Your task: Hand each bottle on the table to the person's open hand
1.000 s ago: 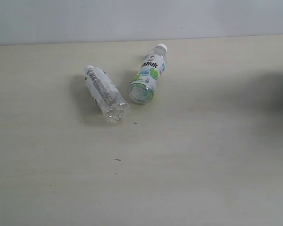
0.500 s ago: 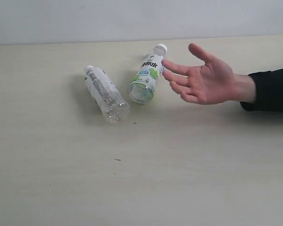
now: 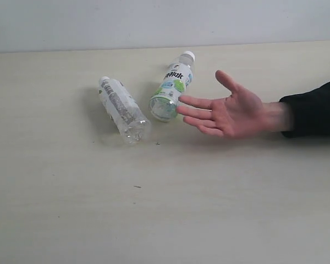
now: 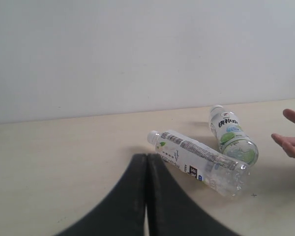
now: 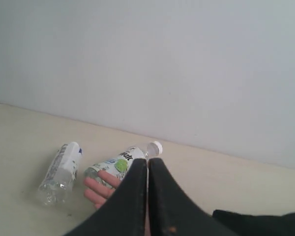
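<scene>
Two bottles lie on their sides on the cream table (image 3: 71, 209). The grey-text white label bottle (image 3: 122, 109) (image 4: 199, 160) (image 5: 59, 171) lies at the left, bottom toward the front. Beside it lies the green-white label bottle (image 3: 171, 88) (image 4: 232, 134) (image 5: 119, 164) with a white cap. A person's open hand (image 3: 228, 113) (image 4: 292, 142) (image 5: 101, 189) reaches in from the right, palm up, fingertips close to the green-white bottle. The red-pink and floral bottles are out of view. My left gripper (image 4: 147, 158) is shut, short of the grey-text bottle. My right gripper (image 5: 148, 161) is shut above the hand. Neither shows in the exterior view.
The person's black sleeve (image 3: 313, 110) (image 5: 255, 221) lies along the table's right side. A pale wall (image 3: 165, 22) rises behind the table's far edge. A few tiny dark specks (image 3: 137, 186) mark the near surface.
The person's hand came in from the right and has lowered and reached further left, toward the green-white bottle. The bottles have not moved.
</scene>
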Motion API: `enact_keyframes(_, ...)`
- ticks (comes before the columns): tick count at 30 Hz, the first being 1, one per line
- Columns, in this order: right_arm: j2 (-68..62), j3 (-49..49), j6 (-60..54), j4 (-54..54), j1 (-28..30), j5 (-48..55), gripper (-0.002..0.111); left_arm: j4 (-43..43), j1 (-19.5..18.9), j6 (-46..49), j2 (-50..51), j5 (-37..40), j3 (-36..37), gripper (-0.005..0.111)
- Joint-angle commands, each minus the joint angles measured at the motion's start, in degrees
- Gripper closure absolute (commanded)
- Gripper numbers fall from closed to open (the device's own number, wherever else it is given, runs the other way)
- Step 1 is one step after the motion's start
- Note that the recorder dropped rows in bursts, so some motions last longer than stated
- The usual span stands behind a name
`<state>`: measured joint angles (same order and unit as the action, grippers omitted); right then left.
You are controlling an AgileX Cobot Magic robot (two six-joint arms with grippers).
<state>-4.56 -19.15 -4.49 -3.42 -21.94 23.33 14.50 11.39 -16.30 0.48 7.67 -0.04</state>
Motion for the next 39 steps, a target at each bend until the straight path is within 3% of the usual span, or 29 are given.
enact_keyframes(1,-9.88,-4.37,10.42,7.13,-0.09,1.50,0.108,-0.12,-0.09,-0.40,-0.05,-0.05,0.04,0.107)
enact_keyframes(9,-38.59,-20.30,9.07,4.11,-0.09,13.27,0.108,-0.12,-0.09,-0.40,-0.05,-0.05,0.04,0.107)
enact_keyframes(20,-80.72,-50.51,-7.36,-8.20,-0.09,23.78,0.107,-0.12,-0.09,-0.40,-0.05,-0.05,0.04,0.107)
enact_keyframes(28,-101.48,-68.78,-12.39,-12.05,-0.09,29.92,0.078,-0.12,-0.09,-0.40,-0.05,-0.05,0.04,0.107)
enact_keyframes(31,-108.12,-77.45,-17.00,-19.43,-0.09,34.37,0.057,-0.12,-0.09,-0.40,-0.05,-0.05,0.04,0.107)
enact_keyframes(36,-116.06,-88.88,-17.39,-17.46,-6.69,35.43,0.039,-0.12,-0.09,-0.40,-0.05,-0.05,0.04,0.107)
enact_keyframes(39,-119.92,-91.64,-16.02,-10.45,-12.01,33.14,0.031,-0.12,-0.09,-0.40,-0.05,-0.05,0.04,0.107)
